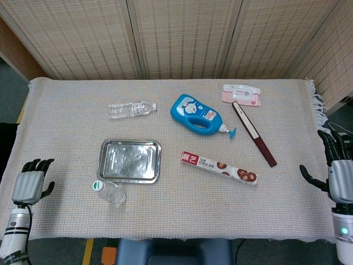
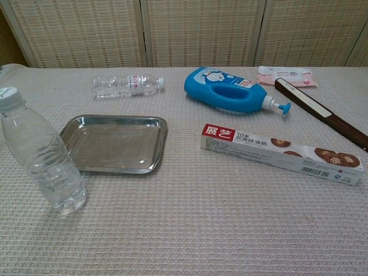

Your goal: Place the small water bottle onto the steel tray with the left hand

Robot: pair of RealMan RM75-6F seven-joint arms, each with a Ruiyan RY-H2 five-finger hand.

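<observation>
Two clear water bottles are on the table. One with a white cap stands upright [image 1: 108,192] [image 2: 40,155] just off the front-left corner of the steel tray [image 1: 130,160] [image 2: 115,144]. The other lies on its side [image 1: 131,109] [image 2: 125,85] behind the tray. The tray holds nothing. My left hand [image 1: 30,181] hangs at the table's left edge, fingers apart and holding nothing, well left of the standing bottle. At the right edge my right hand [image 1: 336,171] is likewise spread and holds nothing. Neither hand shows in the chest view.
A blue detergent bottle [image 1: 197,114] [image 2: 230,92] lies right of the lying water bottle. A long biscuit-print box [image 1: 219,168] [image 2: 282,153] lies right of the tray. A dark stick-shaped case [image 1: 253,133] [image 2: 322,113] and a pink wipes pack [image 1: 241,94] [image 2: 286,75] sit at the back right.
</observation>
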